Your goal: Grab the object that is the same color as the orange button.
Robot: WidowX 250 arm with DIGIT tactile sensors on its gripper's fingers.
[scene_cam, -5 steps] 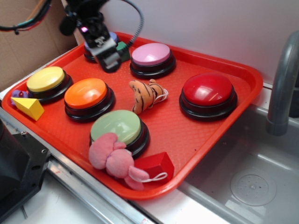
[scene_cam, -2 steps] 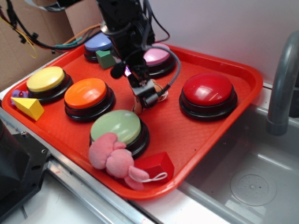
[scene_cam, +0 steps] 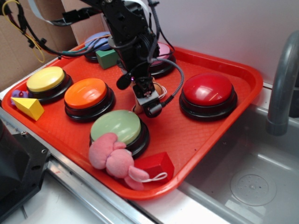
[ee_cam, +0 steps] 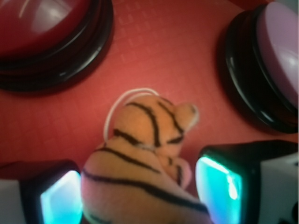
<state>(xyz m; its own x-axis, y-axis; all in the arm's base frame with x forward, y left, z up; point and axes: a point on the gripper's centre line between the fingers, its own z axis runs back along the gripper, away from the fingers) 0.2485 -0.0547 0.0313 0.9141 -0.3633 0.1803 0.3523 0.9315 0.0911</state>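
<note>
Straddling tiger (ee_cam: 140,163), claw (ee_cam: 140,193) open

Six dome buttons on one red tray (scene_cam: 243,74): yellow (scene_cam: 45,78), orange (scene_cam: 86,92), green (scene_cam: 115,126), red (scene_cam: 208,88), pink (scene_cam: 163,51), blue (scene_cam: 96,41). Two plush toys: tiger (ee_cam: 140,158), pink one (scene_cam: 111,156). Three blocks: red (scene_cam: 156,164), green (scene_cam: 107,58), yellow (scene_cam: 28,107)

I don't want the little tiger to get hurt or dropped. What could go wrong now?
The pincer straddles the plush tiger, but it might pinch off-centre and the soft toy could squirm out. The white string loop could snag as it lifts. The pink button and red button sit close, so a sideways swing might bump them.
</note>
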